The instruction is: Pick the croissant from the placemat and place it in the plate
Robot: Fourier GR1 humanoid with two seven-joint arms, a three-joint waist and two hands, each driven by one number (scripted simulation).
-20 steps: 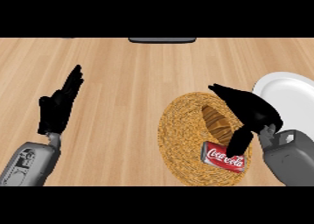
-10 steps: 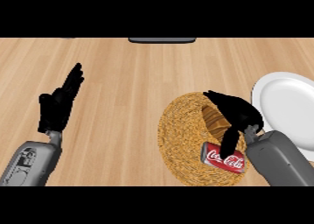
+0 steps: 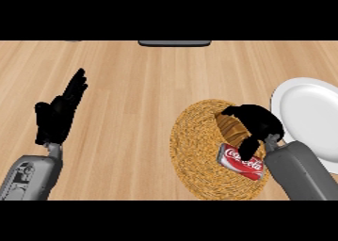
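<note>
though the croissant (image 3: pixel 235 126) is mostly hidden, a brown ridged patch of it shows under the right hand (image 3: pixel 253 123), on the upper right part of the woven placemat (image 3: pixel 192 150). the right hand's fingers are curled down over it, so it looks to be closing on the croissant — whether it is already lifted off the mat i cannot tell. just below the hand a red soda can (image 3: pixel 241 161) lies on its side on the same placemat, touching or nearly touching the thumb side of the hand.

my reading is that the grasp is in hand and the carry is not yet done: the white plate (image 3: pixel 317 117) holds nothing that i can see. what is left is to raise the croissant, move it right and set it down on the plate.

the plate sits just beside the placemat's right rim, near the hand, so the path is short. its far side runs out past the view's right edge. the can is the one thing close enough to be knocked as the hand rises. the wooden table top (image 3: pixel 143 94) lies broad to the left and above — there the left hand (image 3: pixel 60 115) rests with straight fingers pointing up, holding nothing, well apart from the placemat.
</note>
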